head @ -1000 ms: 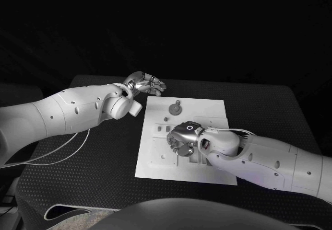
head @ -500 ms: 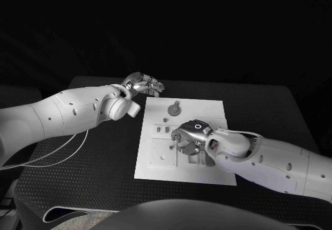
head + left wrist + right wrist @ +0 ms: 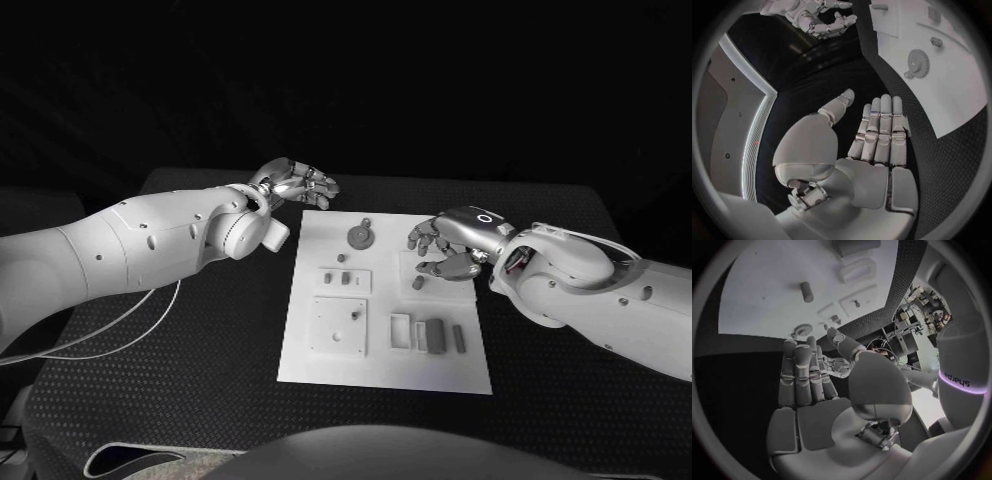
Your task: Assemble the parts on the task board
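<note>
A short grey peg (image 3: 418,283) lies on the task board (image 3: 325,370), long axis running near-to-far, just beside the empty, spread-fingered right hand (image 3: 450,248); left hand (image 3: 299,181) also empty, fingers apart.

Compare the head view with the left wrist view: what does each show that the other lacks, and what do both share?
Head view: the task board's near end, with a small bar part lying there. Left wrist view: the left hand's bare palm, fingers straight, holding nothing. Both: the gear-shaped part on the board and the right hand.
</note>
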Controlling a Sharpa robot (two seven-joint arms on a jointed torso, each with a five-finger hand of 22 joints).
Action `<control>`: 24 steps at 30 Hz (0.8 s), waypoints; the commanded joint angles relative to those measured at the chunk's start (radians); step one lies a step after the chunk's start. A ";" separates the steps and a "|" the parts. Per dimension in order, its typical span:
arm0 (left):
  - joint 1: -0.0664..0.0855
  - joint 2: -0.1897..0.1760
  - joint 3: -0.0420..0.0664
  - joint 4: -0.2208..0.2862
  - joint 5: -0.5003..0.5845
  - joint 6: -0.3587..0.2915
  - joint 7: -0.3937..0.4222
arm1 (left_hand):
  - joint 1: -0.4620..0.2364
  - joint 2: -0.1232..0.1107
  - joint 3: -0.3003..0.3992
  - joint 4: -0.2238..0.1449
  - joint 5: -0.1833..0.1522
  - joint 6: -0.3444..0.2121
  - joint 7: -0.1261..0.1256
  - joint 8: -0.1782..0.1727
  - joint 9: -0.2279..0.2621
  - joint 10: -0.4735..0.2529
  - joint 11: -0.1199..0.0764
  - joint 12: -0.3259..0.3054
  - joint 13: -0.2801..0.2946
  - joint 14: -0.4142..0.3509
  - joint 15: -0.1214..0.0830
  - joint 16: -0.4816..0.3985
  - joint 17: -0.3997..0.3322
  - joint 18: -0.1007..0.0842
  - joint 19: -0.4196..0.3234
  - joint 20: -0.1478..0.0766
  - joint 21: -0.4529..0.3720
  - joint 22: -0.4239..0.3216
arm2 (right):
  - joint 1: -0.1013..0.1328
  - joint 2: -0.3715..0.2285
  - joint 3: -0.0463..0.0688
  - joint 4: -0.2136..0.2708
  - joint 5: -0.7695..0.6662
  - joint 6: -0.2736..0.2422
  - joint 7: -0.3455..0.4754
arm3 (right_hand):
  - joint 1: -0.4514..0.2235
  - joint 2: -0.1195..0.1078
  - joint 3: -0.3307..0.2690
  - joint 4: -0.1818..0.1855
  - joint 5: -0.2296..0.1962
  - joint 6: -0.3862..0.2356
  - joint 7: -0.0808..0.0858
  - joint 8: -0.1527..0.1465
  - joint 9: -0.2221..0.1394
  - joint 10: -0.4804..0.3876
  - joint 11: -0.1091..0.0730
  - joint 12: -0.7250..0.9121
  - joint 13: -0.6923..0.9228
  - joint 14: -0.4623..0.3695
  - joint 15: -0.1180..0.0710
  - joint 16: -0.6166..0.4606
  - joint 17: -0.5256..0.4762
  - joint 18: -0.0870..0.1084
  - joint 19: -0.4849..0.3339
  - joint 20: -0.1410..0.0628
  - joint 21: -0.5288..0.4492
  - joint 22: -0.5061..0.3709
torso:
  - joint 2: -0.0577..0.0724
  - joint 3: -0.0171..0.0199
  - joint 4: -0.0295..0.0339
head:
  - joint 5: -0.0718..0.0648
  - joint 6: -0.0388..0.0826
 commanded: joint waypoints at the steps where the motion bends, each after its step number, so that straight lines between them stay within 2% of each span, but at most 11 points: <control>1: 0.002 0.004 0.001 0.001 0.010 0.001 0.030 | 0.000 -0.001 -0.006 -0.002 0.000 -0.001 -0.004 0.005 -0.001 -0.001 0.001 -0.001 0.000 0.009 0.001 -0.004 0.002 -0.001 -0.001 0.004 0.002 -0.001 | 0.000 -0.013 0.000 -0.005 0.039 0.056 0.053 | -0.002 -0.016 -0.008 0.000 0.004 -0.008 -0.001 -0.005 -0.002 -0.028 0.012 -0.018 -0.009 -0.007 0.008 -0.007 0.002 0.014 -0.009 0.003 -0.006 0.017 | -0.001 0.0003 -0.0017 | 0.000 0.001; 3: 0.002 0.004 0.001 0.001 0.010 0.002 0.030 | 0.000 0.000 -0.006 -0.002 0.000 -0.001 -0.005 0.006 -0.001 -0.001 0.001 -0.001 0.000 0.009 0.001 -0.004 0.002 -0.001 -0.001 0.004 0.002 -0.001 | -0.001 -0.017 -0.001 -0.021 0.024 0.071 0.048 | 0.000 -0.024 -0.007 0.000 0.003 -0.013 0.001 -0.008 -0.004 -0.041 0.019 -0.028 -0.016 -0.010 0.015 -0.006 0.003 0.014 -0.009 0.004 -0.007 0.018 | -0.001 0.0017 -0.0006 | -0.001 0.002; 7: 0.002 0.004 0.001 -0.001 0.010 0.007 0.029 | 0.000 0.000 -0.006 -0.001 0.000 -0.001 -0.005 0.006 -0.001 -0.001 0.001 -0.001 0.000 0.009 0.001 -0.005 0.003 -0.001 -0.001 0.005 0.002 -0.002 | -0.003 -0.012 -0.002 -0.058 -0.009 0.091 0.037 | -0.003 -0.044 -0.006 0.008 0.003 -0.030 0.005 -0.017 -0.009 -0.064 0.029 -0.045 -0.028 -0.018 0.025 -0.007 0.005 0.014 -0.013 0.007 -0.011 0.017 | 0.001 0.0019 0.0009 | -0.002 0.002; 13: 0.001 0.006 0.001 -0.003 0.010 0.008 0.028 | -0.001 0.000 -0.007 -0.001 0.000 -0.001 -0.005 0.006 -0.001 -0.001 0.000 -0.001 0.000 0.009 0.001 -0.006 0.004 -0.001 -0.001 0.005 0.002 -0.002 | -0.032 0.019 -0.006 -0.107 -0.040 0.090 0.017 | -0.005 -0.064 0.001 0.027 0.004 -0.052 0.018 -0.027 -0.014 -0.082 0.038 -0.060 -0.041 -0.028 0.034 -0.006 0.009 0.014 -0.017 0.011 -0.015 0.018 | 0.001 0.0015 0.0010 | -0.004 0.002; 18: 0.001 0.009 0.001 -0.006 0.010 0.010 0.028 | -0.001 0.000 -0.007 -0.001 0.000 -0.001 -0.005 0.006 -0.001 -0.001 0.001 -0.001 0.000 0.009 0.001 -0.006 0.004 -0.001 -0.001 0.005 0.001 -0.003 | -0.046 0.045 -0.007 -0.134 -0.070 0.092 0.004 | -0.004 -0.071 0.004 0.035 0.004 -0.059 0.017 -0.030 -0.016 -0.087 0.041 -0.064 -0.047 -0.031 0.036 -0.005 0.010 0.014 -0.017 0.011 -0.016 0.018 | 0.002 0.0033 0.0031 | -0.003 0.001; 24: 0.001 0.008 0.001 -0.006 0.010 0.012 0.027 | -0.001 0.000 -0.007 -0.001 0.000 -0.001 -0.005 0.006 -0.001 -0.001 0.001 -0.001 0.000 0.009 0.001 -0.007 0.005 -0.001 -0.001 0.005 0.001 -0.003 | -0.053 0.061 -0.015 -0.150 -0.112 0.118 -0.013 | -0.002 -0.069 0.006 0.040 0.004 -0.055 0.009 -0.026 -0.015 -0.076 0.039 -0.058 -0.047 -0.032 0.034 -0.004 0.011 0.014 -0.018 0.011 -0.016 0.019 | 0.001 0.0001 0.0023 | -0.003 -0.003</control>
